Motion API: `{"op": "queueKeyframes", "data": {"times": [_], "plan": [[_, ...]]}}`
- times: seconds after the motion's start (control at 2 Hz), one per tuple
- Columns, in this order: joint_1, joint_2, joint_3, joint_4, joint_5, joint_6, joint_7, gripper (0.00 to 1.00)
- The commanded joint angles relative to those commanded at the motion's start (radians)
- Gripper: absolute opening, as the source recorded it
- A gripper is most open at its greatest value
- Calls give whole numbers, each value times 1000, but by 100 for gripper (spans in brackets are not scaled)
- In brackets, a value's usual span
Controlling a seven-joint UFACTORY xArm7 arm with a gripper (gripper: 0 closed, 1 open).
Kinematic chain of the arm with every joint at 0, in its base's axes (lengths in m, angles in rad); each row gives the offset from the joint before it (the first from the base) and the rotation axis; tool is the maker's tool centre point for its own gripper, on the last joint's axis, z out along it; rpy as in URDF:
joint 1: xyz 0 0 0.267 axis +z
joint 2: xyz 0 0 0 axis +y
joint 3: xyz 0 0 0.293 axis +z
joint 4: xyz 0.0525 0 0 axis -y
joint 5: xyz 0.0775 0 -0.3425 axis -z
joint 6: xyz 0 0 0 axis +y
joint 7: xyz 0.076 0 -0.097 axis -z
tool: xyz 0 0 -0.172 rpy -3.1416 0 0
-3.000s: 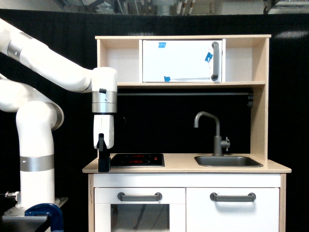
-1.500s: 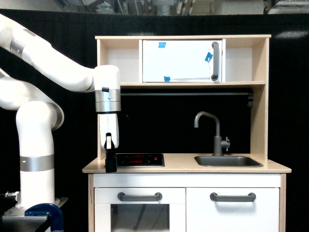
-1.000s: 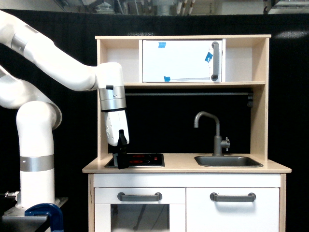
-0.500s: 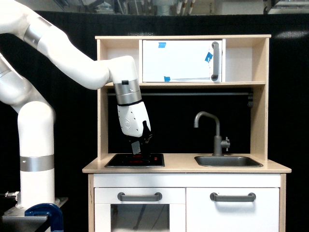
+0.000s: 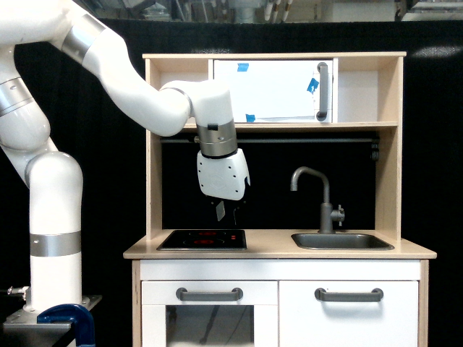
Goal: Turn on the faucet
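In the exterior view the faucet (image 5: 325,196) is a slim dark grey tap with a hooked spout. It stands behind the sink (image 5: 342,241) at the countertop's right, and its small lever knob (image 5: 338,214) sticks out on its right side. My gripper (image 5: 228,211) hangs from the white arm above the right part of the black hob (image 5: 202,239). It sits well to the left of the faucet and touches nothing. One pale finger (image 5: 221,210) shows, while the rest blends into the dark back wall. Nothing visible is held in the gripper.
The toy kitchen has a wooden countertop (image 5: 278,252) and a shelf (image 5: 282,126) just above my wrist. A white upper cabinet door (image 5: 271,90) carries a grey bar handle (image 5: 322,91). Two more bar handles (image 5: 210,294) (image 5: 349,294) sit on the lower fronts. The right side panel (image 5: 389,152) stands close beside the faucet.
The arm has swung from the counter's left edge to the right, across the hob. The gripper has risen off the counter and tilted, and is now nearer the faucet.
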Motion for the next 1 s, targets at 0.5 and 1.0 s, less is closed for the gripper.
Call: {"op": "queueKeyframes", "data": {"times": [0.5,1.0], "plan": [[161,559,-363,366,493,562,-775,100],[-191,866,-159,485,755,976,-1120,100]]}}
